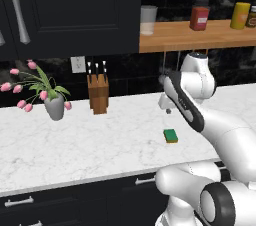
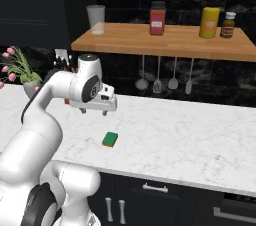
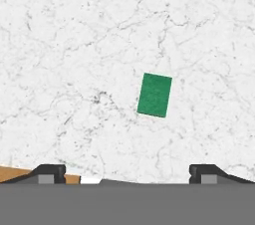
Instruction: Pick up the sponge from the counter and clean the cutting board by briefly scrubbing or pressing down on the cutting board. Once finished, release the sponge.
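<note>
My gripper (image 2: 94,112) hangs above the counter (image 1: 90,140), a white marble-patterned slab with faint grey veins, and my 2 dark fingertips (image 3: 50,173) stand spread wide with nothing between them. The sponge (image 3: 155,94), a small rectangular block with a green top over a yellow base, lies flat on the marble below me, untouched. A wooden knife block (image 1: 98,93) stands upright against the back wall.

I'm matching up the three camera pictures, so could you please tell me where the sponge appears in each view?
Left base view: the sponge lies right of centre on the counter, near the arm's elbow.
Right base view: sponge left of centre, below the gripper.
Hand view: sponge slightly right of centre, green top facing the camera.
Shared landmark: the white marble counter it lies on, sponge alone on a bare patch.
</note>
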Available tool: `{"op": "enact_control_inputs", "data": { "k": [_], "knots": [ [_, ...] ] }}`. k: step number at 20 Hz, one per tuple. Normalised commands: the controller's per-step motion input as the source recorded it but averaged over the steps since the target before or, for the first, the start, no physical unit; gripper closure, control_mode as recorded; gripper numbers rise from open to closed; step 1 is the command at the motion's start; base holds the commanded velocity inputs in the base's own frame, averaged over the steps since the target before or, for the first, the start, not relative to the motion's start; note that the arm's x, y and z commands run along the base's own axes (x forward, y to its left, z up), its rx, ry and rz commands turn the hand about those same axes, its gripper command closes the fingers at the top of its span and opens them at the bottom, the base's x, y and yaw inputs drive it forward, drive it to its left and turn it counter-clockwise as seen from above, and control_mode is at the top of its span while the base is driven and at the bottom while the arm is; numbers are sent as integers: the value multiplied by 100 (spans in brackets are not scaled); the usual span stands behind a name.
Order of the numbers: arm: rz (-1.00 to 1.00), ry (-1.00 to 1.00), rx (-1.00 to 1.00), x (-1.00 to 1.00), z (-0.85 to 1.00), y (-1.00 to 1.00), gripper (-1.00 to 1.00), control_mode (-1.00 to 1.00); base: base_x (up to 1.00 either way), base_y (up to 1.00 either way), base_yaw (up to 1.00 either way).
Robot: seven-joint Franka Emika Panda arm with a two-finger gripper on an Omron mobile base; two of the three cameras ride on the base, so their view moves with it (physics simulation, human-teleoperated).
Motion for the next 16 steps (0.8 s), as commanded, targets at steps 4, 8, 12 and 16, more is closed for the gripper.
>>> {"op": "enact_control_inputs", "data": {
  "k": [4, 8, 12, 16],
  "knots": [
    [-1, 14, -4, 17, -64, -13, -100, -100, 0, 0, 0],
    [0, 10, -5, 5, -54, -19, -100, -100, 0, 0, 0],
    [0, 3, -3, 5, -50, -13, -100, -100, 0, 0, 0],
    [0, 1, 0, 3, -28, -5, -100, -100, 0, 0, 0]
  ]
}}
